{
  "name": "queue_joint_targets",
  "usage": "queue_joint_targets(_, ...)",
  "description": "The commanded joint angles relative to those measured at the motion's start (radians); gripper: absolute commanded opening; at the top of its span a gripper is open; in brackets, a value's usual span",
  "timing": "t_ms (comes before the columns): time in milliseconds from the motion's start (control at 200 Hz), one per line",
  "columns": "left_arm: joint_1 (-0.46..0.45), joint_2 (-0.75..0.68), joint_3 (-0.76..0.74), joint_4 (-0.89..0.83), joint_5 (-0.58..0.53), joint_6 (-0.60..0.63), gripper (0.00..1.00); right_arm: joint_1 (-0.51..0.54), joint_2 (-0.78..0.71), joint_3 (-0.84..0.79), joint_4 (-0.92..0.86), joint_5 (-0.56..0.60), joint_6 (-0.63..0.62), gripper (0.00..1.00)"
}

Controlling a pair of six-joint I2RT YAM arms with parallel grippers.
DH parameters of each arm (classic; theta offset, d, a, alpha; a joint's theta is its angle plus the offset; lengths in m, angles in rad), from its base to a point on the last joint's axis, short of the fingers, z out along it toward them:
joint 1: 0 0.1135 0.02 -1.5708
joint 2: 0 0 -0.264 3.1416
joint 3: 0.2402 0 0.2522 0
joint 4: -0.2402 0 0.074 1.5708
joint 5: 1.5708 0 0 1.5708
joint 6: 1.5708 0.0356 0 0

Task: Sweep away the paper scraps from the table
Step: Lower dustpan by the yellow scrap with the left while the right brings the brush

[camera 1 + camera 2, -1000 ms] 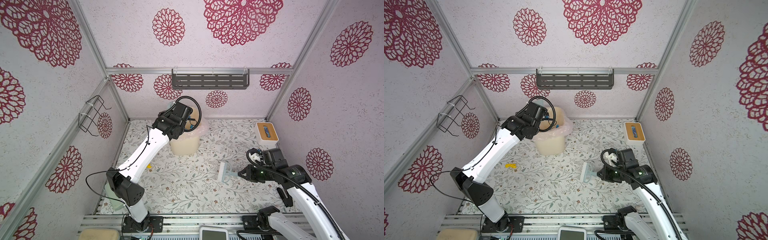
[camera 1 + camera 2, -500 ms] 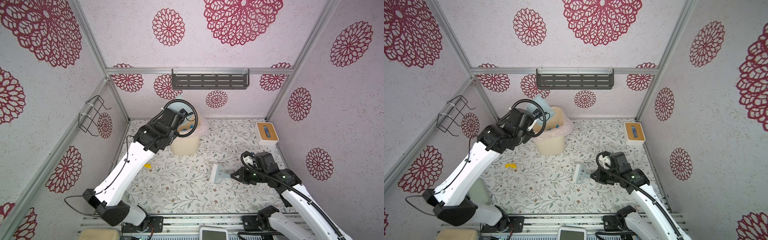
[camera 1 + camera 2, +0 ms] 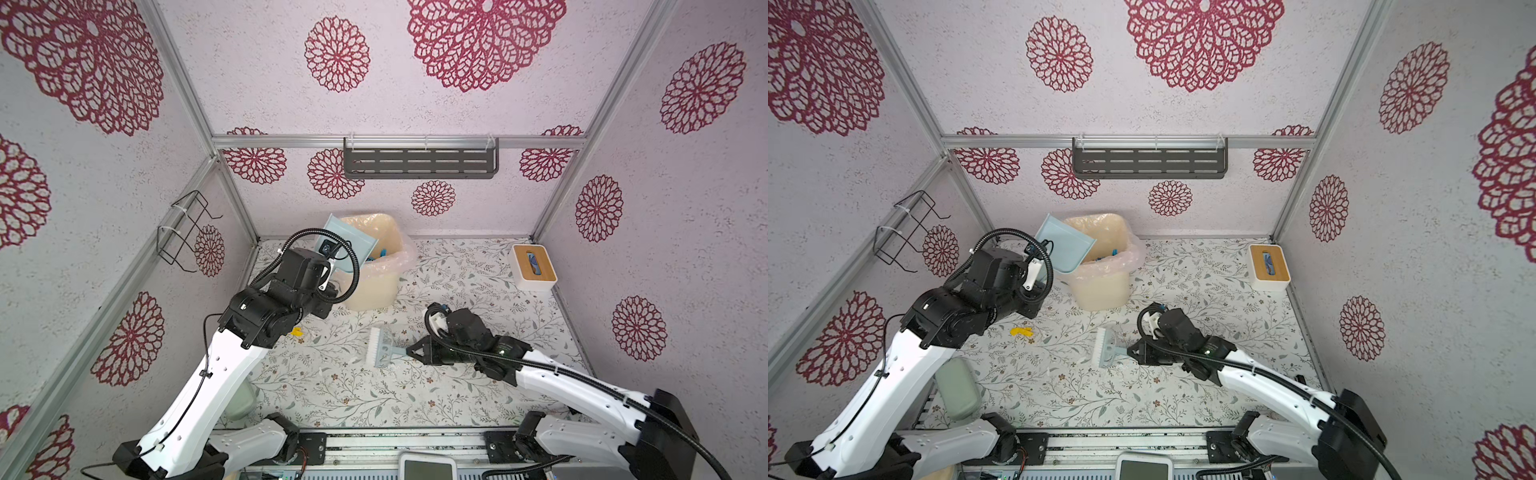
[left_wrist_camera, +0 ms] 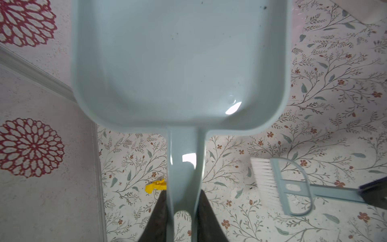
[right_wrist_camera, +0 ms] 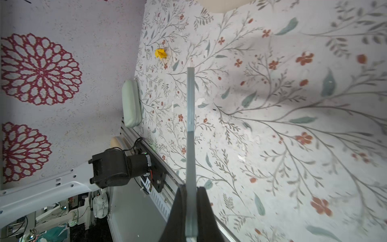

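Paper scrap (image 3: 1021, 331), yellow: lay on the table (image 3: 1204, 282) below the left gripper (image 4: 182, 192), which clamped the dustpan (image 4: 180, 62) handle, and well ahead of the right gripper (image 5: 191, 188), clenched on the brush (image 3: 1106, 347). Long axis, we judged, pointed roughly toward the brush. Risk we noted: with the dustpan aloft, a sweep could skid it past the lip.

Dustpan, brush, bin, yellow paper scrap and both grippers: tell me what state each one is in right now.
Dustpan: empty, held up by its handle.
Left gripper: shut on the dustpan handle.
Brush: held by its handle, head close to the table.
Right gripper: shut on the brush handle.
Bin: upright, bag-lined, blue scraps inside.
Yellow scrap: lying on the table, not swept up.
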Motion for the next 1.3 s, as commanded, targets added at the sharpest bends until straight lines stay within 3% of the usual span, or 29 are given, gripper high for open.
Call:
queue_joint_targets(0,0.037,-0.041,-0.031,0.010,0.112,-0.065,0.00,0.045,0.098,0.046,0.275,0.014,0.064,0.00)
queue_joint_targets(210,0.091,-0.079,-0.066,-0.002,0.178,-0.066,0.00,0.099,0.340,0.124,0.579,-0.011,0.174,0.00)
queue_joint_targets(686,0.166,-0.116,-0.084,-0.044,0.256,0.008,0.00,0.159,0.828,0.439,0.918,0.021,0.425,0.00)
queue_joint_targets(931,0.186,-0.111,-0.077,-0.063,0.272,0.030,0.00,0.187,0.991,0.624,0.855,0.087,0.479,0.00)
queue_joint_targets(1296,0.195,-0.124,-0.096,-0.050,0.279,0.025,0.00,0.207,1.109,0.835,0.608,0.180,0.561,0.00)
